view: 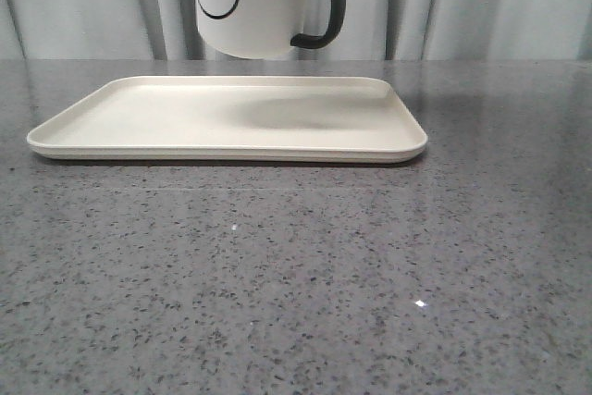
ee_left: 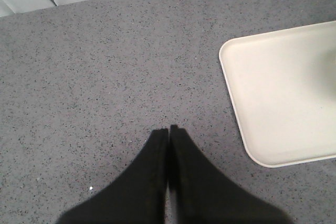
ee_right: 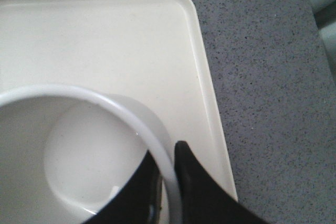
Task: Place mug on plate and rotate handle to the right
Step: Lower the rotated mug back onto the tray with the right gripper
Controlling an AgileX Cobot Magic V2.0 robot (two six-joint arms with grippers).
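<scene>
The white mug with a black smiley face hangs in the air above the cream plate, its black handle pointing right. Its shadow falls on the plate's middle. In the right wrist view my right gripper is shut on the mug's rim, one finger inside and one outside, over the plate. Away from both, my left gripper is shut and empty above bare table, with the plate's corner off to one side. Neither gripper shows in the front view.
The speckled grey table stretches in front of and around the plate. Pale curtains hang behind the table's far edge.
</scene>
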